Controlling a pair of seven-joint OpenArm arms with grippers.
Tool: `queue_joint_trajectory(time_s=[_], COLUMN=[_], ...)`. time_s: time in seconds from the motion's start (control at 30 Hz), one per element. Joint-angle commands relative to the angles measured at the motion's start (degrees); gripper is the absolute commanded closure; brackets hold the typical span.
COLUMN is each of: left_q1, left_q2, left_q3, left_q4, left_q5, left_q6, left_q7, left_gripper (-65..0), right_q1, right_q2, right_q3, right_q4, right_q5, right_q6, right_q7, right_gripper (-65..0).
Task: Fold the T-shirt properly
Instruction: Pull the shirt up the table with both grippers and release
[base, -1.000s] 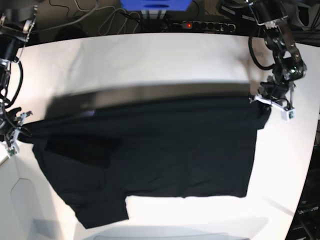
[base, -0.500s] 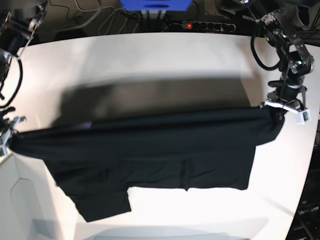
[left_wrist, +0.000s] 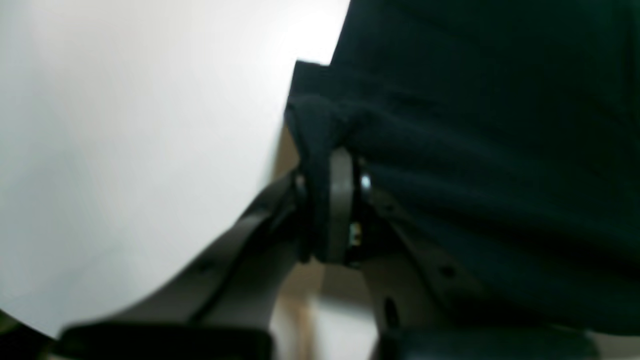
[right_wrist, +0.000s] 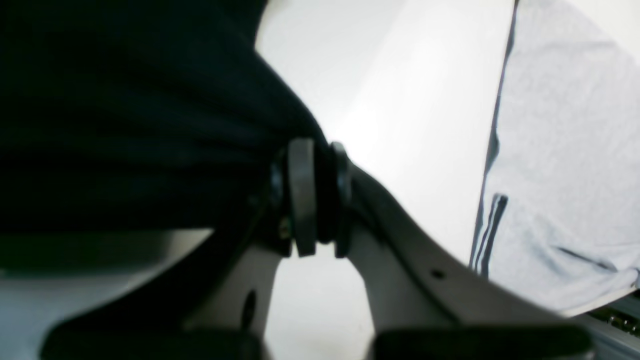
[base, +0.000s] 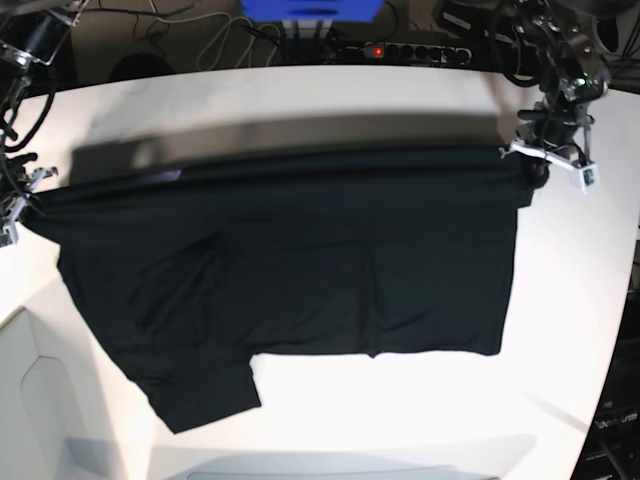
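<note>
The black T-shirt (base: 300, 270) is stretched across the white table (base: 300, 100), its far edge pulled taut between both grippers and a sleeve hanging toward the near left. My left gripper (base: 535, 172) is shut on the shirt's far right corner. In the left wrist view its fingertips (left_wrist: 330, 165) pinch a bunched fold of the black cloth (left_wrist: 500, 125). My right gripper (base: 20, 208) is shut on the far left corner. The right wrist view shows its fingertips (right_wrist: 315, 165) clamping the dark cloth (right_wrist: 125, 125).
A power strip (base: 410, 50), a blue box (base: 310, 10) and cables lie behind the table's far edge. The table's right edge curves inward near the front. A light grey striped cloth (right_wrist: 560, 175) shows beside the table in the right wrist view.
Both grippers have carried the shirt's held edge toward the far side of the table. The cloth now lies wider and flatter than before.
</note>
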Motion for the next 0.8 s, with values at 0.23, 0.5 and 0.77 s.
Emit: queue_joint_trajectory(time_s=[0.23,0.5,0.77], left_q1=[1.92,5.44,9.48], left_q2=[-1.06,-0.8,-0.62], left_q3=[-1.09,-1.09,-1.09], left_q4=[-1.57,-4.48,-4.21], left_q5=[1.93,1.93,1.84], left_q6=[1.17,1.17,1.17], left_q7=[-1.84,-1.93,-1.93], left_gripper=[0.0,0.0,0.0], right_q1=[-6.12,-11.83,-13.77], right_q2=[-1.5,-5.19,-5.46], right_q3=[4.06,5.11,4.85], right_q4=[0.87,0.87,0.61], right_q5=[-2.55,-2.55,-2.55], right_q6=[-0.97,-0.97,-0.97], right_q7=[-0.4,4.26,4.26], right_gripper=[0.0,0.0,0.0])
